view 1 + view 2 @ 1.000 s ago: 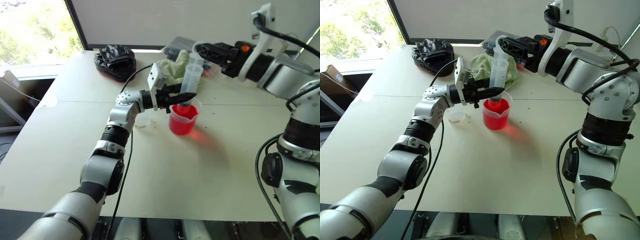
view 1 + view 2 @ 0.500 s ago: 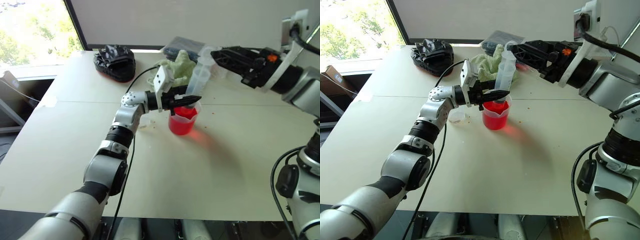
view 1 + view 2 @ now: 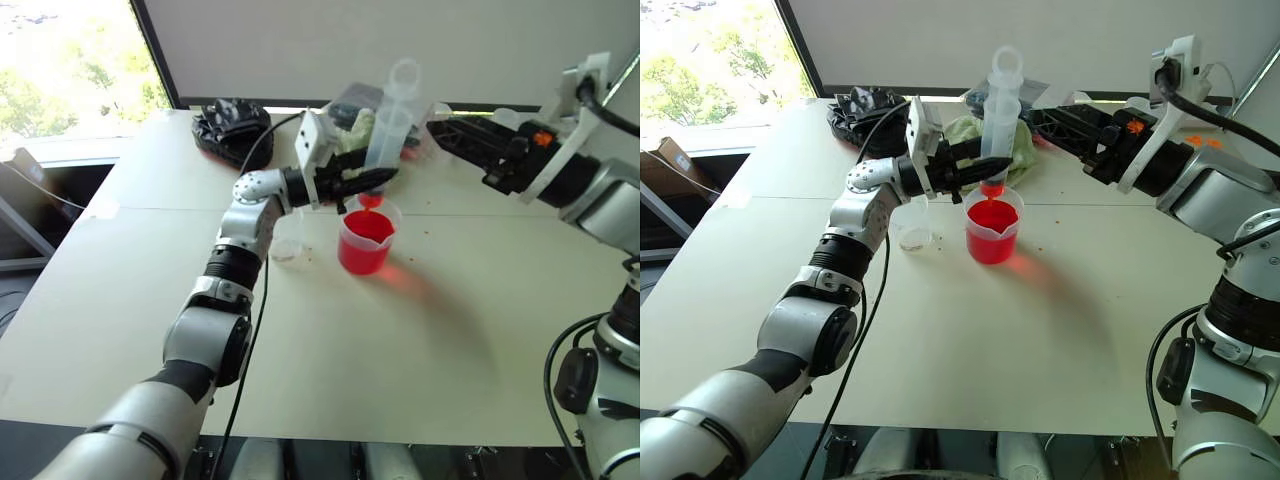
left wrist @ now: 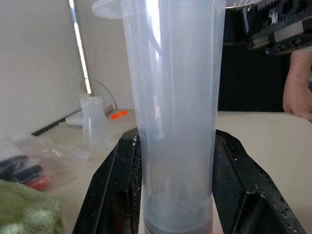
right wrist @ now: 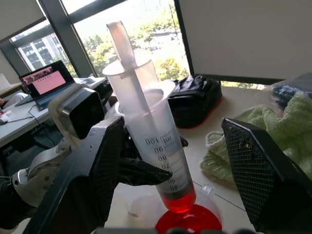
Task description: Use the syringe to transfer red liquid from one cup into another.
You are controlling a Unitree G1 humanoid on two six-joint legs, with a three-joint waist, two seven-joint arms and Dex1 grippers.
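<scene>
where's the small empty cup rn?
In the head views, the small cup stands on the table just left of the red-filled beaker, under the left forearm.

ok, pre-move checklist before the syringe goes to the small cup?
1. Left gripper shut on syringe: ok.
2. Syringe tip lifted above the beaker rim: ok.
3. Red liquid in the barrel: ok, a small amount at the bottom in the right wrist view.
4. Right gripper open, off the plunger: ok.
5. Small cup upright beside the beaker, left of it: ok.
6. Tip dripping: cannot tell.
</scene>
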